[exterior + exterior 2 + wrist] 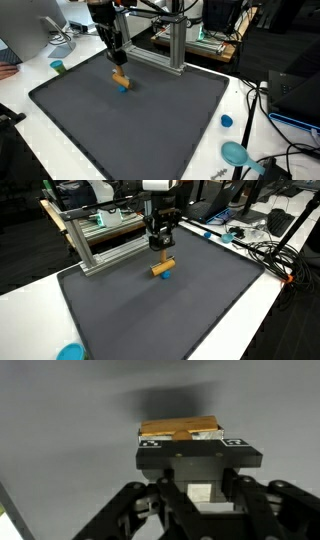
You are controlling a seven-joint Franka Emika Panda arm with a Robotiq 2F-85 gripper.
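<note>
**Pincer.** The pincer hung over the dark mat, pointing down. Its jaws were clamped on the handle of a small wooden roller. In the wrist view, the roller's barrel lay crosswise beyond the fingertips, with its tan upper face exposed.

**Held item.** The roller sat directly below the pincer in both exterior views, with one end tilted lower than the other. A small blue piece lay just beneath the roller's middle. Contact between the two could not be confirmed.

**Surroundings.** An aluminium frame stood near the pincer, at the mat's edge. A blue cap and a teal scoop-like item lay well apart from the pincer, off the mat.
</note>
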